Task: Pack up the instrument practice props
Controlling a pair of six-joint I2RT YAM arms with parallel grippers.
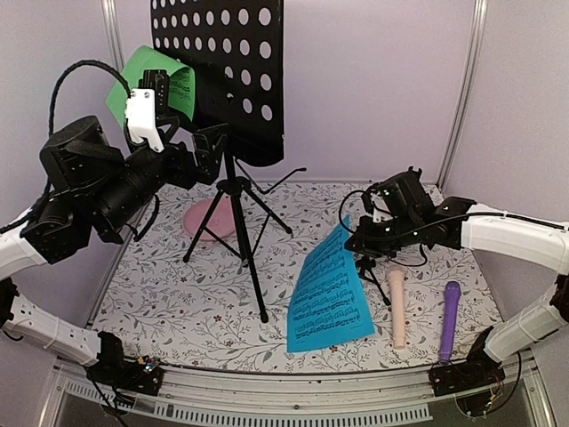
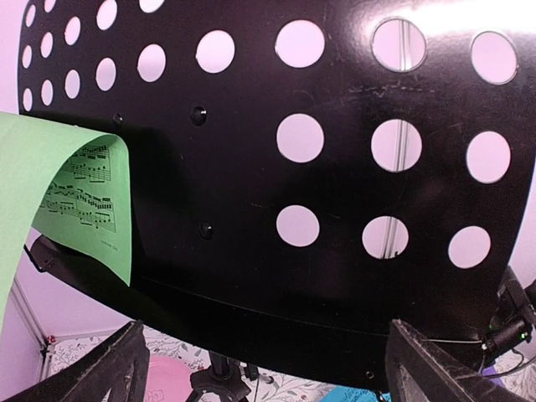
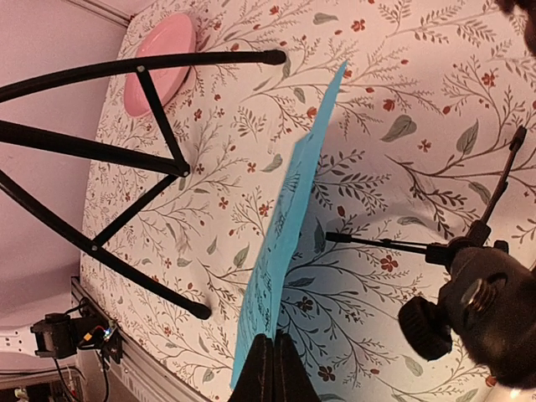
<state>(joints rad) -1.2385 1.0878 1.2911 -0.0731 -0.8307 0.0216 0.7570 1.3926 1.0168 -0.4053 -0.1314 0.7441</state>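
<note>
Top view: right claw [image 1: 354,236] is pressed together on the far corner of the blue sheet [image 1: 329,298], whose long axis runs far-to-near, near end seemingly on the worktop [image 1: 178,294], just beside the beige microphone [image 1: 397,307] and purple microphone [image 1: 450,320] (both lying lengthwise far-to-near); left claw [image 1: 212,147] is raised at the music rack [image 1: 218,71] holding the green sheet [image 1: 133,76]. Left wrist: fingers [image 2: 100,373] spread wide, gripping nothing, and a push here could tip the tripod. Right wrist: the pinch is thin, at the paper's edge, so it may slip or snag the mic support [image 3: 469,293] just beside.
</note>
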